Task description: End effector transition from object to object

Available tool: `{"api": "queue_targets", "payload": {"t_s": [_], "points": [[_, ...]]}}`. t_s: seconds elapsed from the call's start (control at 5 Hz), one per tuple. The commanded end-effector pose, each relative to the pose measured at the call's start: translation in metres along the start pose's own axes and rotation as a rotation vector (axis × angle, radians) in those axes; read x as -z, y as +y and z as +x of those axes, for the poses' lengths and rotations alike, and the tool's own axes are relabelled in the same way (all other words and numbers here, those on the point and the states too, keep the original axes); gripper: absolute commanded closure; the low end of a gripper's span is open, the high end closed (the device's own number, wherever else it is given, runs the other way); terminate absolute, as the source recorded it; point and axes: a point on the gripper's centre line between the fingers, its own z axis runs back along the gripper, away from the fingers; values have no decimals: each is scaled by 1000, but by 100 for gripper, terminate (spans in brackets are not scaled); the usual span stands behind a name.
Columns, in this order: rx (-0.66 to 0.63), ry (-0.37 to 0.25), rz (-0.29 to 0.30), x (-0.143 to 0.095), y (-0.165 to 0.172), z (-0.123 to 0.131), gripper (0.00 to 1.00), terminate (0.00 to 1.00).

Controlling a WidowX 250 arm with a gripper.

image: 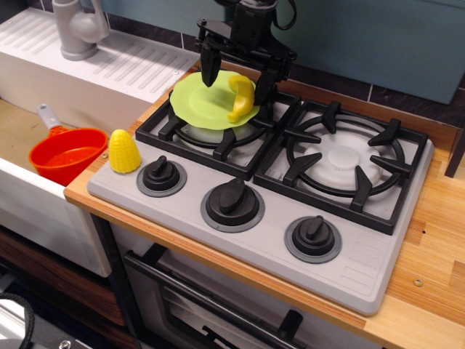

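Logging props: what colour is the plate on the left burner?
Light green plate, seen clearly in the observation.image view.

There is 1 camera. It sits up high in front of the toy stove (290,182) and looks down at a slant. The sink (43,131) shows at left.

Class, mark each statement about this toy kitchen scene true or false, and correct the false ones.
1. The banana lies on the green plate. True.
2. The corn sits inside the orange pot. False: it stands on the stove's front left corner.
3. The gripper is open above the plate. True.
4. The stove has four knobs. False: three.
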Motion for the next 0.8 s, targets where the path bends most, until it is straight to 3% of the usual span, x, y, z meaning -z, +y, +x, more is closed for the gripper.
{"api": "queue_targets", "payload": {"t_s": [0.0,0.2,0.6], "points": [[0,0,0,0,0,0,0,0],[-21,26,10,-31,8,3,0,0],[-34,30,6,-38,12,1,0,0]]}}
